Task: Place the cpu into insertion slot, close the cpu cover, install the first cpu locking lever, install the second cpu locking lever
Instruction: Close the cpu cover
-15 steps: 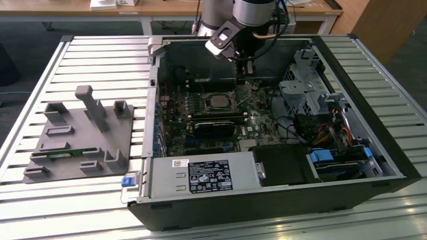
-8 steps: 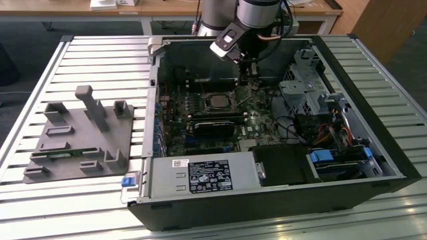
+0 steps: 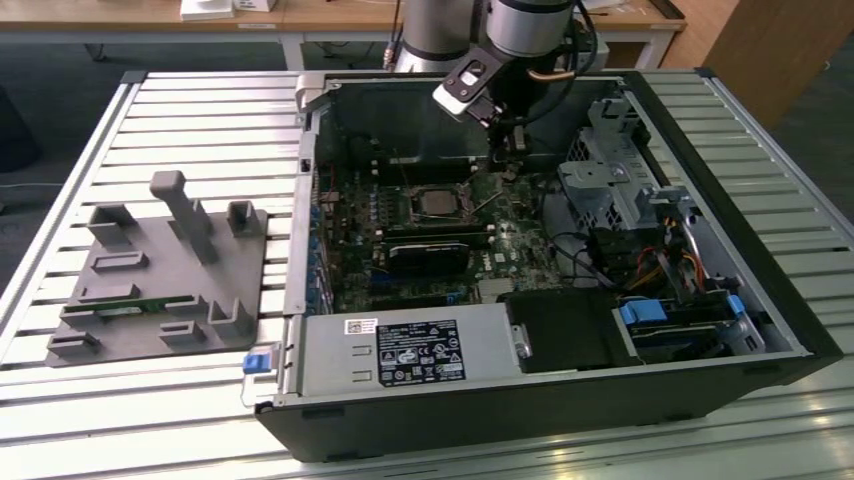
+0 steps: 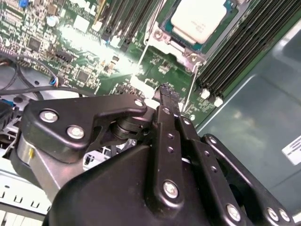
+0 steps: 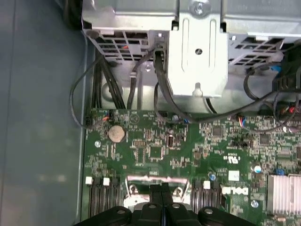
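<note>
Well, cpu [image 4: 197, 19] is seated | gripper [image 4: 168, 94] fingers are clenched, nothing held | motherboard [image 4: 84, 66] could get scratched if tips are dragged.

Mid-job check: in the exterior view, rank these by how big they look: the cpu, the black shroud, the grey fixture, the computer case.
Largest to smallest:
1. computer case
2. grey fixture
3. black shroud
4. cpu
The differences are plain; no two look alike.

Gripper [image 3: 509, 168] sits low inside the case [image 3: 561, 410]. Metal drive cage [image 3: 601, 185] and black cables [image 5: 159, 70] crowd close beside it; case wall [image 3: 400, 120] near on another side. Open room above the board [image 3: 527, 250] toward the chip [image 3: 437, 203].
</note>
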Action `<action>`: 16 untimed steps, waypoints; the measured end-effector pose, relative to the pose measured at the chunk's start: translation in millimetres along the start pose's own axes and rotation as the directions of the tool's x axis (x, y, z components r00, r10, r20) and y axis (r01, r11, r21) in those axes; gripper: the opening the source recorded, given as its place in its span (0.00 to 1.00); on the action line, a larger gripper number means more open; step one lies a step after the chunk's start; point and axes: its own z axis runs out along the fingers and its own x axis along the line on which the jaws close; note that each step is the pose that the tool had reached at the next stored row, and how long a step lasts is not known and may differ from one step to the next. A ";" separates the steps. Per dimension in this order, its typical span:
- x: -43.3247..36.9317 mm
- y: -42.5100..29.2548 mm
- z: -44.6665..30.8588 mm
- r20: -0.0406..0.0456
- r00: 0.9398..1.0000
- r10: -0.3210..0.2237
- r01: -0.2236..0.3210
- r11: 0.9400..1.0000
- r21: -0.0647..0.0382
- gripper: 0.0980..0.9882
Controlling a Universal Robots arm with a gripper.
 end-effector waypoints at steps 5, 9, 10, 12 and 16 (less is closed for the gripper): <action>4.1 5.6 1.5 0.006 1.000 0.000 0.000 1.000 0.000 0.02; 4.7 10.5 3.7 0.007 1.000 0.000 0.000 1.000 0.000 0.02; 4.9 11.9 4.1 0.007 1.000 0.001 -0.001 1.000 0.000 0.02; 5.3 13.9 4.6 0.007 1.000 0.000 0.000 1.000 0.000 0.02; 6.0 18.9 5.4 0.008 1.000 0.000 0.000 1.000 0.000 0.02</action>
